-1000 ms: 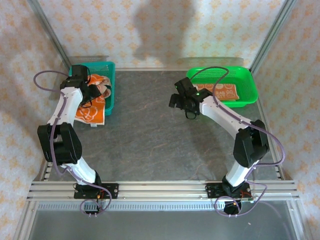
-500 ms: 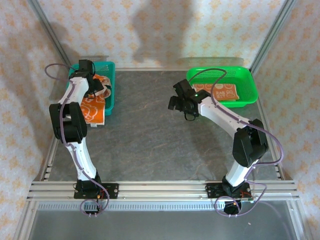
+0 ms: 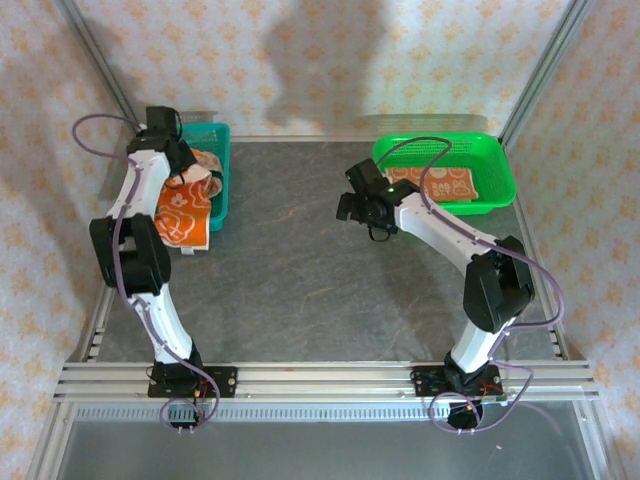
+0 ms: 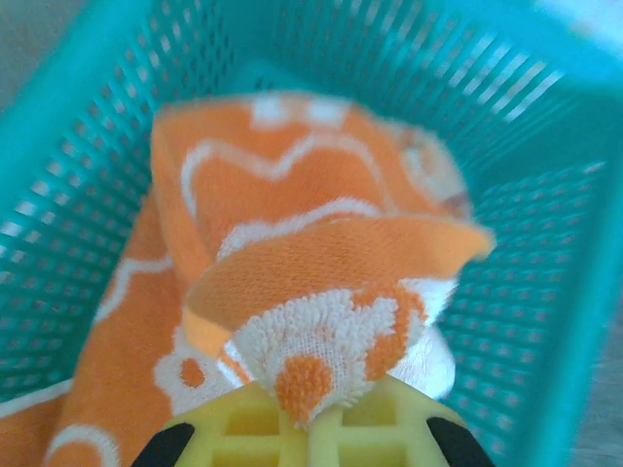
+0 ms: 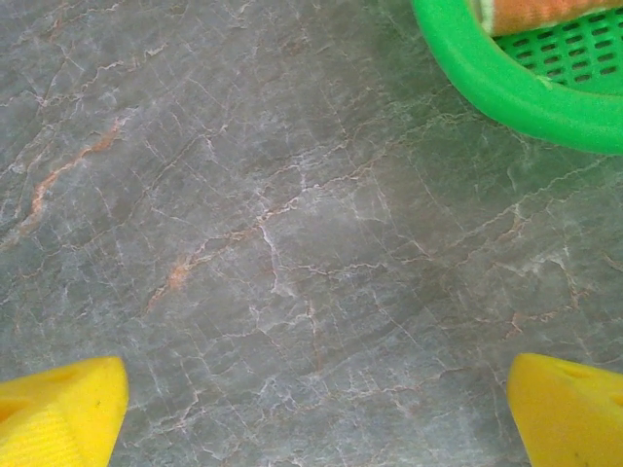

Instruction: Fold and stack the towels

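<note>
At the upper left of the top view, the left claw [image 4: 310, 433] is clamping a corner of the orange-and-cream printed terry towel [image 4: 292, 253], which is lying in the teal plastic mesh basket [image 4: 78, 195]. Lifting it slowly and straight up should avoid snagging the mesh. The right claw [image 5: 311, 404] is hanging with its jaws apart over the grey stone-patterned worktop [image 3: 300, 280].

No text can be read with any certainty. The towel [image 3: 447, 184] in the green basket [image 3: 500, 175] carries rows of white, letter-like marks on orange, too small to make out from the top view. The orange towel [image 4: 321, 272] in the teal basket [image 4: 545, 311] shows white curved, flower-like print, with no legible letters or numbers.
</note>
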Robot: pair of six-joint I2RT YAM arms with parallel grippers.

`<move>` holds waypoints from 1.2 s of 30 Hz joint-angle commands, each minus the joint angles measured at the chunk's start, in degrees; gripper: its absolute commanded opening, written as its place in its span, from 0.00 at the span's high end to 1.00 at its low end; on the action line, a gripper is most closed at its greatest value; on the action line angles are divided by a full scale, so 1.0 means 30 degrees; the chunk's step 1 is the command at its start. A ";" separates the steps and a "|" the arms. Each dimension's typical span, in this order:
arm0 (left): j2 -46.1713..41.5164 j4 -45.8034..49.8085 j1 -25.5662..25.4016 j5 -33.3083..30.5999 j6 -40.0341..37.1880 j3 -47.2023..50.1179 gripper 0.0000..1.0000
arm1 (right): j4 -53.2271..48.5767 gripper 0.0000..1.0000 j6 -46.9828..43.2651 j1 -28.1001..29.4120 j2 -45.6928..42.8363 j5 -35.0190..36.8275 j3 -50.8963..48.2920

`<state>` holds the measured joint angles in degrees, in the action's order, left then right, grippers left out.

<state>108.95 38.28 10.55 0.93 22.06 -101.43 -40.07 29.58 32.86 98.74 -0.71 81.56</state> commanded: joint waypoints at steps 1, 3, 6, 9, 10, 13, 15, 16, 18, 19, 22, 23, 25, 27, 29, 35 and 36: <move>-0.2861 0.0802 0.0127 -0.0704 0.1068 -0.1226 1.00 | -0.0309 0.01 -0.0039 0.0150 0.0385 0.0069 0.0930; -0.3539 0.1394 0.0146 -0.0360 0.1439 -0.2343 1.00 | -0.0308 0.01 -0.0096 0.0165 0.0462 0.0017 0.1161; -0.4315 0.1936 0.0074 0.0945 0.2265 -0.4099 1.00 | -0.0267 0.01 -0.0135 0.0150 0.0449 0.0001 0.1318; -0.4970 0.2196 -0.0449 0.2017 0.3228 -0.5563 1.00 | -0.0270 0.01 -0.0143 0.0153 0.0337 0.0104 0.1321; -0.5154 0.2331 -0.0834 0.2103 0.3354 -0.6044 1.00 | -0.0238 0.01 -0.0135 0.0165 0.0276 0.0143 0.1314; -0.5646 0.2660 -0.2330 0.2318 0.3400 -0.7212 1.00 | -0.0212 0.01 -0.0115 0.0150 -0.0039 0.0363 0.1177; -0.5973 0.2449 -0.3501 0.2766 0.3615 -0.7449 1.00 | -0.0223 0.01 -0.0085 0.0153 -0.0445 0.0820 0.0929; -0.6043 0.2444 -0.4081 0.2817 0.3736 -0.7542 1.00 | -0.0207 0.01 -0.0063 0.0154 -0.0622 0.1069 0.0813; -0.6141 0.2431 -0.5558 0.2704 0.3974 -0.7802 1.00 | -0.0256 0.01 0.0020 0.0150 -0.1100 0.1671 0.0513; -0.6168 0.2311 -0.6273 0.2589 0.3983 -0.7875 1.00 | -0.0291 0.01 0.0048 0.0150 -0.1298 0.1873 0.0394; -0.5836 0.1772 -0.8044 0.2364 0.4080 -0.8397 1.00 | -0.0229 0.01 0.0201 0.0150 -0.1998 0.2274 -0.0201; -0.5625 0.1444 -0.8407 0.2367 0.4233 -0.8583 1.00 | -0.0175 0.01 0.0306 0.0167 -0.2258 0.2412 -0.0431; -0.5061 0.0795 -0.8821 0.2549 0.4503 -0.9096 1.00 | -0.0139 0.01 0.0463 0.0164 -0.2769 0.2620 -0.0939; -0.3973 0.0553 -0.8965 0.2909 0.4802 -1.0431 1.00 | -0.0059 0.01 0.0612 0.0164 -0.3368 0.2747 -0.1451; -0.2986 0.0378 -0.9023 0.2843 0.4675 -1.1540 1.00 | -0.0059 0.01 0.0709 0.0153 -0.3920 0.2871 -0.1935; -0.4206 -0.1340 -0.9542 0.2439 0.5106 -0.7713 1.00 | -0.0140 0.01 0.0954 0.0164 -0.5761 0.3702 -0.3384; -0.5488 -0.2365 -0.9888 0.1856 0.5420 -0.5147 1.00 | -0.0126 0.01 0.0965 0.0150 -0.6039 0.3820 -0.3633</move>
<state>98.74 36.42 -17.12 8.51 36.47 -126.45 -39.81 31.16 32.86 83.83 6.83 72.23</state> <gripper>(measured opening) 0.047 0.993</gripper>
